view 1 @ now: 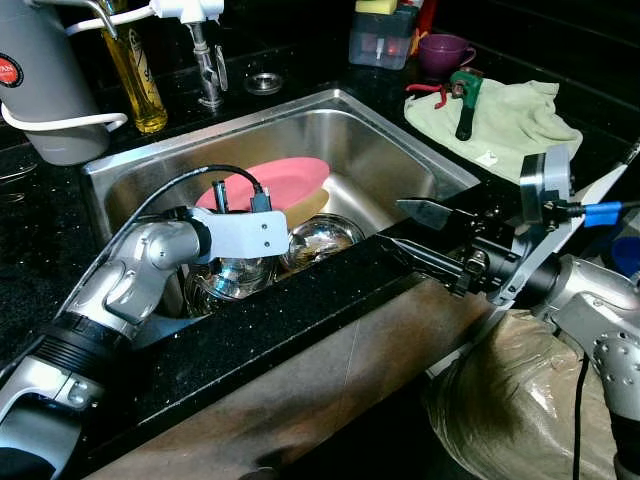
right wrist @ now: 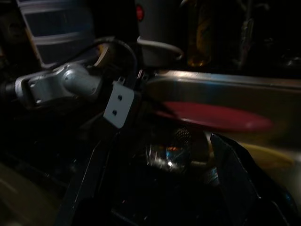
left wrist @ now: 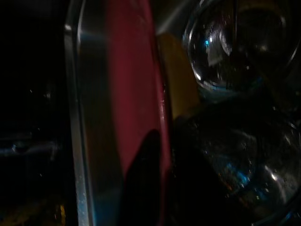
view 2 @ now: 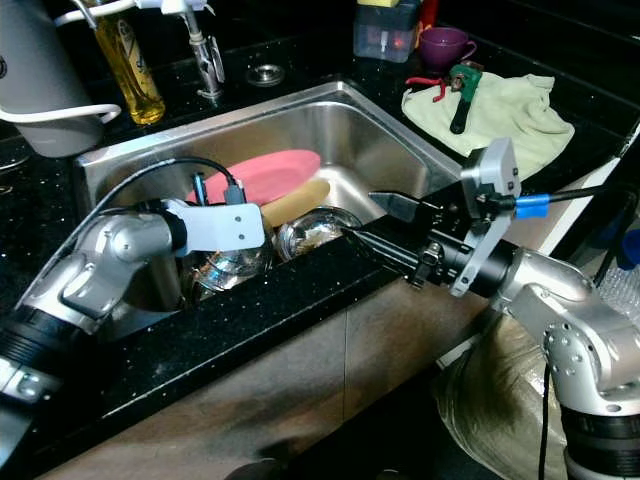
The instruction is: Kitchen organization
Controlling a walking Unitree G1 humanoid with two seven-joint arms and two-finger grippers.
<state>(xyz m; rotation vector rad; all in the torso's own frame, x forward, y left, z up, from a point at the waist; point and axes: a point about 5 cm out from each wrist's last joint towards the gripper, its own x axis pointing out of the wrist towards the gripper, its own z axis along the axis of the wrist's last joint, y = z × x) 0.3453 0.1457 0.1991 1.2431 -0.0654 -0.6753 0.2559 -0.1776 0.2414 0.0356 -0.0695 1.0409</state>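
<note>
A steel sink (view 1: 390,150) holds a pink plate (view 1: 285,180), a yellowish plate and two shiny steel bowls. My left arm (view 1: 150,260) reaches down into the sink. Its white wrist bracket (view 1: 248,232) sits just above a steel bowl, and its tip is hidden among the dishes. The left wrist view is dark but shows the plates (left wrist: 134,94) and the steel bowls (left wrist: 230,47) close by. My right gripper (view 1: 408,236) hovers open over the sink's front right corner, holding nothing.
Behind the sink stand a faucet (view 1: 208,70), an oil bottle (view 1: 135,70) and a grey jug (view 1: 45,90). To the right, a green cloth (view 1: 520,125) carries a green-handled tool (view 1: 466,95); a purple mug (view 1: 445,52) is behind it. The black counter edge (view 1: 300,310) runs in front.
</note>
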